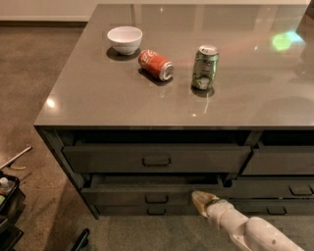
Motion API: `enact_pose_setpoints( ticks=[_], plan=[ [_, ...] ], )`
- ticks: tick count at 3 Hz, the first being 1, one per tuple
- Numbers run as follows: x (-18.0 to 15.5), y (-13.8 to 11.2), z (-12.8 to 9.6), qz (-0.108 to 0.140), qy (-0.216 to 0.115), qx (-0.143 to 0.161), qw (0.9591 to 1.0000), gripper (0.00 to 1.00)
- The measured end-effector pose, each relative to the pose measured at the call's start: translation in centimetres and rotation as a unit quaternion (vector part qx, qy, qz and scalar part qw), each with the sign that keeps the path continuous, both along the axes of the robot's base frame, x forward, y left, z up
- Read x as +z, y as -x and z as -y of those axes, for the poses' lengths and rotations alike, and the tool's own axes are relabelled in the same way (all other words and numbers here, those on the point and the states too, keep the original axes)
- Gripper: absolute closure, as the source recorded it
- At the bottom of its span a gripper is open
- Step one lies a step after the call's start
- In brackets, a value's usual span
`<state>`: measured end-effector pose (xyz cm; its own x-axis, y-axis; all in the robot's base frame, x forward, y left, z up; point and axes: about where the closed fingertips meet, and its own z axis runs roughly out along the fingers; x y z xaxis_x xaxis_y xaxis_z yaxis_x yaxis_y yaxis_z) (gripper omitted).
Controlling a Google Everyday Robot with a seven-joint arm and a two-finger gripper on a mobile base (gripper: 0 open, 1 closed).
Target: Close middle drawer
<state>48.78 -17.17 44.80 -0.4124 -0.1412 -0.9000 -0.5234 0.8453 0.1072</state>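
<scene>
Matte dark grey middle drawer (122, 195), left stack under the glossy grey counter (147, 98), slightly out. Tan-tipped white end effector (202, 200) at its front, grip state unclear. One round white bowl (124, 38), one red can (155, 64) lying, one green can (204, 67) upright.

I see the gripper (202, 200) low before the counter (122, 95), whose glossy grey top above it catches light spots; brown floor (34, 73) to its left, pale wall (44, 9) beyond.

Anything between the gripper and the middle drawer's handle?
The gripper is low at the middle drawer, right of its handle; only bare drawer front lies between them, in the camera view.
</scene>
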Motion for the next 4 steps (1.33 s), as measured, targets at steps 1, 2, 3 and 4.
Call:
enact_pose_setpoints(
  ticks=[1, 2, 3, 4],
  plan=[
    [2.0, -2.3, 0.7, 0.020, 0.011, -0.014, 0.9996, 1.00],
    [2.0, -2.0, 0.7, 0.018, 0.012, -0.016, 0.9996, 1.00],
    [0.3, -0.7, 0.9, -0.007, 0.010, -0.030, 0.9995, 1.00],
    [-0.8, -1.0, 0.1, -0.014, 0.013, -0.026, 0.9995, 1.00]
  ],
)
